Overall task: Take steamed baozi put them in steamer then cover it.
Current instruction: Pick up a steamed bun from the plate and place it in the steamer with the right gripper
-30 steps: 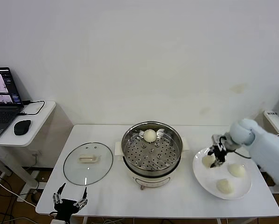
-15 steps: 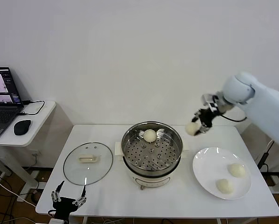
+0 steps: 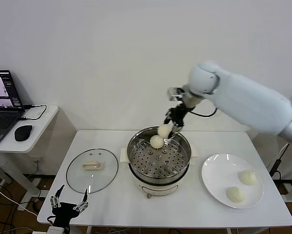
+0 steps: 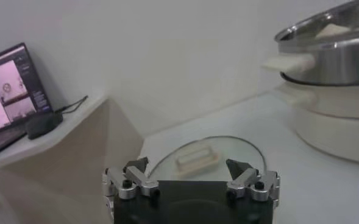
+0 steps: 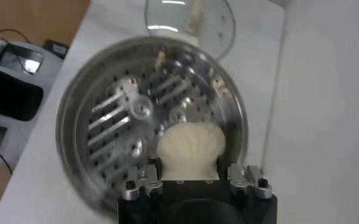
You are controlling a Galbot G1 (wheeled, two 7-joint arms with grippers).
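Observation:
The steel steamer [image 3: 158, 165] on its cream base stands mid-table, with one baozi [image 3: 156, 141] on its perforated tray near the back. Just above that bun, over the back rim, my right gripper [image 3: 169, 126] is shut on a second baozi [image 3: 164, 130]. The right wrist view shows this bun [image 5: 191, 149] between the jaws above the steamer tray [image 5: 106, 115]. Two more baozi [image 3: 248, 177] [image 3: 235, 194] lie on the white plate [image 3: 219, 178] at the right. The glass cover [image 3: 92, 170] lies flat left of the steamer. My left gripper [image 3: 68, 205] hangs open off the table's near-left edge, facing the cover [image 4: 197, 159].
A side table [image 3: 41, 122] at the far left carries a laptop [image 3: 2, 105] and a black mouse [image 3: 23, 132]. A white wall runs close behind the main table. The steamer's side handle [image 4: 289, 63] sticks out toward the cover.
My right gripper lifted a baozi off the plate and carried it up and left, to just above the steamer's back rim. The left gripper drifted slightly left.

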